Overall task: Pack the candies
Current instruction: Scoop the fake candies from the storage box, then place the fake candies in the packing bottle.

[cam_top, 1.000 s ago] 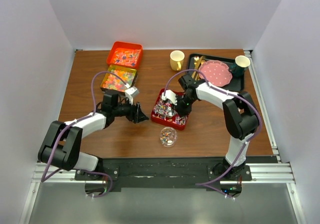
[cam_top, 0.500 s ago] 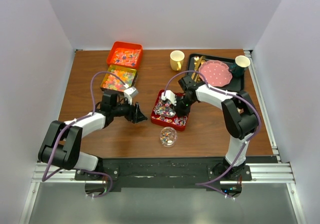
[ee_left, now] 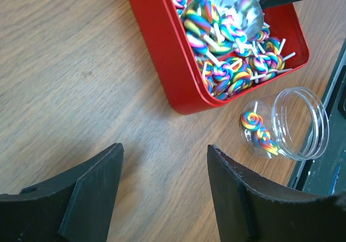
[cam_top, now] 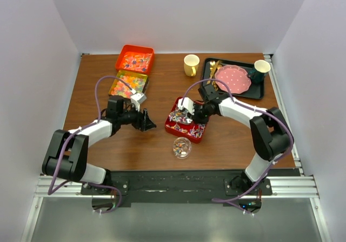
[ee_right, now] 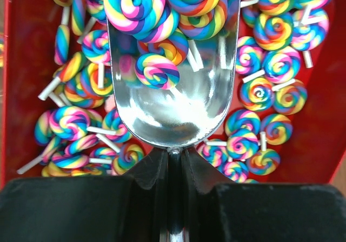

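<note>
A red tray [cam_top: 201, 134] in the middle of the table holds many rainbow swirl candies [ee_right: 270, 31] on white sticks. My right gripper [ee_right: 174, 158] is shut on the handle of a metal scoop [ee_right: 173, 106], which lies low in the tray with several candies in it. In the top view the right gripper [cam_top: 194, 112] is over the tray. My left gripper [ee_left: 165, 150] is open and empty over bare wood, just left of the tray [ee_left: 162, 52]. A small clear jar [ee_left: 300, 124] lies near the tray with a few candies inside. It also shows in the top view [cam_top: 182, 147].
An orange tin [cam_top: 135, 59] of orange-red sweets and a yellow tin [cam_top: 128, 85] of gummies stand at the back left. A yellow cup [cam_top: 191, 65] and a black tray [cam_top: 258, 90] with a pink dotted plate [cam_top: 233, 78], cutlery and a cup [cam_top: 261, 66] stand at the back right.
My right arm has swung its elbow outward and turned the scoop slightly among the candies in the red tray. My left gripper has backed slightly left, away from the tray.
</note>
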Tool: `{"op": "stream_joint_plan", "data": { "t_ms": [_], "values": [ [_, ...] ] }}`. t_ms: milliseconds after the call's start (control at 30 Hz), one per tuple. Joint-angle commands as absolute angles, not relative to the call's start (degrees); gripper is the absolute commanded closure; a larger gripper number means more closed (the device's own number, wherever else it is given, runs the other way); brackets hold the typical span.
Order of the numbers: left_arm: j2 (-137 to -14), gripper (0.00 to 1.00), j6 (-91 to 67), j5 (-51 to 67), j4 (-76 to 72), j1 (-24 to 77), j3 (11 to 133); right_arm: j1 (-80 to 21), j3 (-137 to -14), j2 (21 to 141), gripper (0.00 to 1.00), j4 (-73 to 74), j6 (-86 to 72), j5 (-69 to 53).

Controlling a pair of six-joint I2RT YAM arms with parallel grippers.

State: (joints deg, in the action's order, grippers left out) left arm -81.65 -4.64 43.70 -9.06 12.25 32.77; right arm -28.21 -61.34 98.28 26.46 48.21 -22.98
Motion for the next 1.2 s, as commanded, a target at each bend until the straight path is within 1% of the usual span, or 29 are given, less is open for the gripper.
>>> {"op": "stream_joint_plan", "data": {
  "t_ms": [0, 167, 333, 367, 467, 567, 733, 833, 967, 1167],
  "values": [
    [-81.65, 0.32, -2.55, 44.65, -8.7, 11.25, 34.8, -27.86, -58.98, 94.31, 1.0, 19.34, 48.77, -20.74],
    [-82.0, 0.31, -1.5, 44.56, -7.12, 10.72, 35.51, -27.6, -56.87, 90.54, 1.0, 19.6, 51.85, -21.35],
    [-82.53, 0.29, -0.79, 41.75, -4.92, 10.2, 37.35, -25.93, -54.58, 85.97, 1.0, 20.48, 51.33, -25.13],
    [-82.62, 0.25, -0.88, 41.14, -4.75, 10.2, 37.53, -25.93, -54.15, 85.26, 1.0, 20.65, 51.42, -25.57],
    [-82.09, 0.2, -1.41, 38.06, -4.05, 10.11, 37.97, -25.93, -52.91, 82.45, 1.0, 22.14, 52.55, -26.37],
    [-80.69, 0.18, -0.26, 36.65, -2.47, 10.02, 37.88, -26.01, -52.64, 78.32, 1.0, 25.04, 56.76, -25.23],
    [-78.49, 0.14, 0.71, 34.72, -4.13, 9.49, 37.09, -26.37, -56.07, 75.07, 1.0, 37.08, 64.5, -22.59],
    [-77.52, 0.11, 0.44, 33.31, -5.45, 9.05, 37.7, -28.65, -55.63, 73.05, 1.0, 40.42, 69.51, -17.85],
    [-76.64, 0.1, 0.7, 32.61, -6.32, 7.83, 38.76, -33.47, -55.81, 71.55, 1.0, 44.2, 70.75, -12.76],
    [-75.24, 0.1, -1.47, 31.9, -8.61, 7.47, 37.27, -42.34, -55.64, 71.71, 1.0, 46.23, 70.05, -0.1]
  ]
}}
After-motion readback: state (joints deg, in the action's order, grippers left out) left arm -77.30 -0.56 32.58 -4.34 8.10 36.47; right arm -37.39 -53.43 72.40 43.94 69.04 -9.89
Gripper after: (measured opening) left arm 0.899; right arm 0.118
